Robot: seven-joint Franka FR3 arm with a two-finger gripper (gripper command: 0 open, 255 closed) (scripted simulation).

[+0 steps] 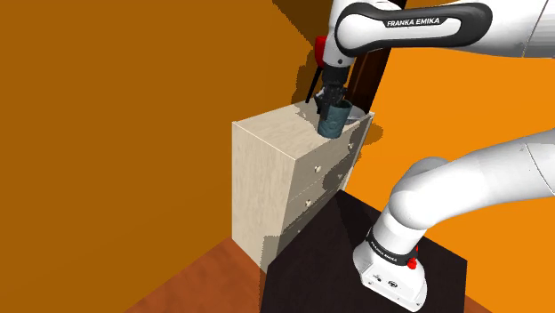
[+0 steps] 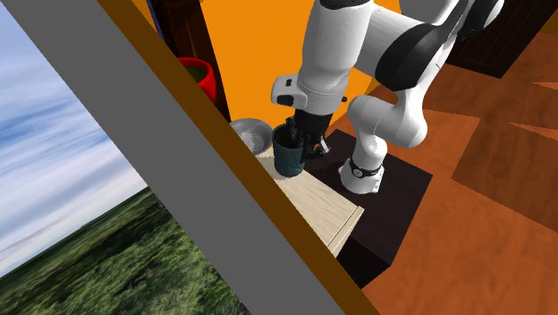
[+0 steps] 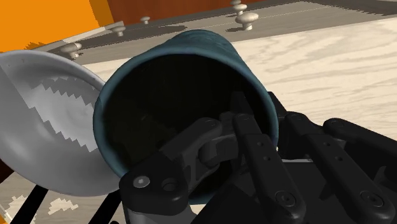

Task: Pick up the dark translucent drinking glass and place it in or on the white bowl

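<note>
While the gripper (image 3: pixel 273 130) clasps the dark teal glass (image 3: pixel 210 57), a white bowl (image 3: pixel 44 108) sits alongside.

White arm (image 1: pixel 462 178) rose from base at shoulder view's lower right, elbow bent, upper link reaching across toward left. Wrist pointed down. Black gripper (image 1: pixel 332 100) hung tilted, clamped on glass (image 1: pixel 335 122): one finger (image 3: pixel 254 153) inside rim, other outside, wall pinched between.
</note>
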